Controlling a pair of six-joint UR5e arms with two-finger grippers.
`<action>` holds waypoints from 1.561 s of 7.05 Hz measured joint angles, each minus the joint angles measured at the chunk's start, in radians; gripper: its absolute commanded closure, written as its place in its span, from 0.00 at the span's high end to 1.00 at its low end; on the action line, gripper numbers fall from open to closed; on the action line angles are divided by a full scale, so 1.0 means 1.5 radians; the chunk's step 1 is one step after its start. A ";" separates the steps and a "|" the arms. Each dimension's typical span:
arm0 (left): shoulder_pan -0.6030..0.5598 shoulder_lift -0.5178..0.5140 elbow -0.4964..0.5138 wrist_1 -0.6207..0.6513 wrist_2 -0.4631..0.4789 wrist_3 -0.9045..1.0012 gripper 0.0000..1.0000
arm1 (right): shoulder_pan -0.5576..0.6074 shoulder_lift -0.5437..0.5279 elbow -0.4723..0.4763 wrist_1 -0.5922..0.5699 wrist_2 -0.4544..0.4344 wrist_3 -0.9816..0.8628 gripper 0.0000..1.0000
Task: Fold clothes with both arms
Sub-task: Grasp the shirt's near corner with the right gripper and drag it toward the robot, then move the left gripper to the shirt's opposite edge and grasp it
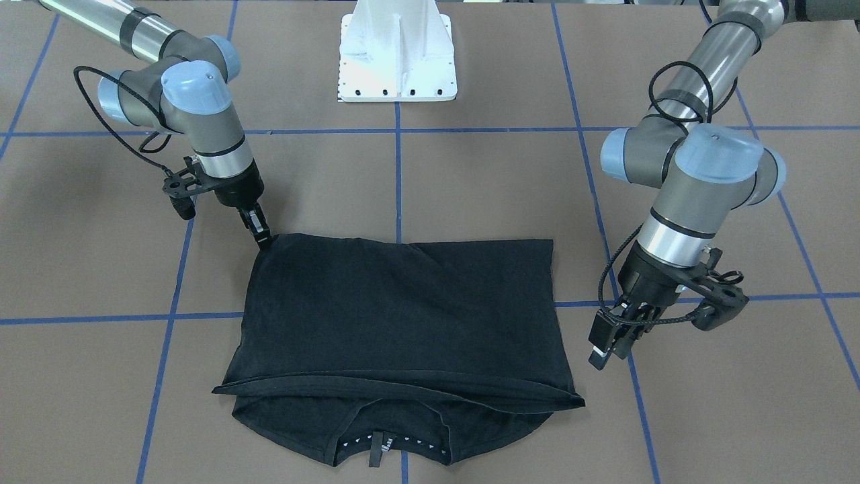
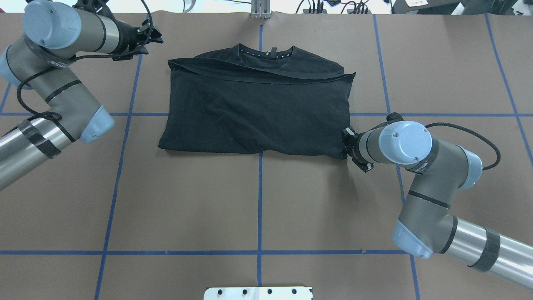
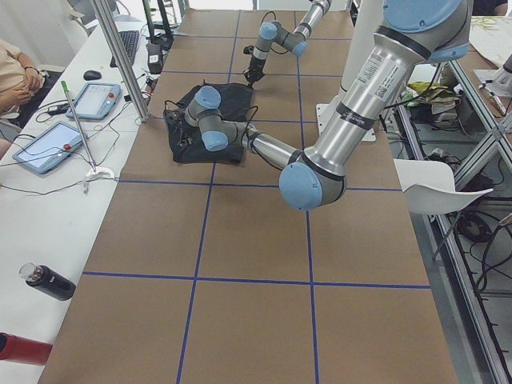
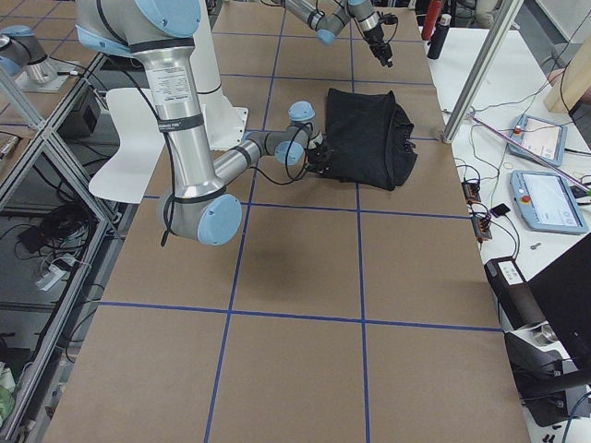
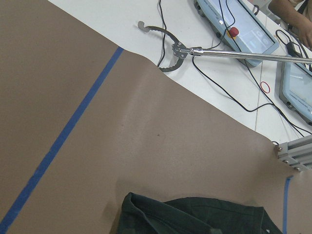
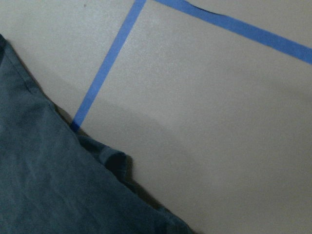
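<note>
Left arm (image 3: pixel 352 104): near, large, enters top right, elbow low over the brown table (image 3: pixel 256 320) with its blue tape grid. Its wrist sits in front of the black T-shirt (image 3: pixel 232 100) and hides part of it. Right arm (image 3: pixel 276 36): far, small, right gripper (image 3: pixel 250 78) pointing down at the shirt's far edge; contact and jaw state not resolvable here. White bench (image 3: pixel 48 216) on the left holds two tablets (image 3: pixel 44 148) and, nearer, a black bottle (image 3: pixel 50 282). Person's forearm (image 3: pixel 18 76) at the far left. White chair (image 3: pixel 436 192) on the right.
</note>
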 measured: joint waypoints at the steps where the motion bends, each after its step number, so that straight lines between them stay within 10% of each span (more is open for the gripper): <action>1: 0.000 0.001 -0.003 0.000 0.000 0.000 0.60 | 0.001 -0.009 0.017 0.000 0.002 0.000 0.00; 5: -0.001 0.003 -0.012 0.000 -0.003 0.000 0.60 | -0.007 -0.125 0.170 -0.007 0.024 -0.002 0.00; 9: 0.001 0.022 -0.076 0.012 -0.067 -0.002 0.60 | -0.202 -0.254 0.323 -0.010 0.071 -0.001 0.00; 10: 0.002 0.027 -0.098 0.013 -0.102 -0.012 0.60 | -0.244 -0.264 0.337 -0.010 0.099 -0.001 0.25; 11: 0.005 0.029 -0.115 0.014 -0.126 -0.036 0.61 | -0.275 -0.269 0.344 -0.010 0.124 0.000 0.99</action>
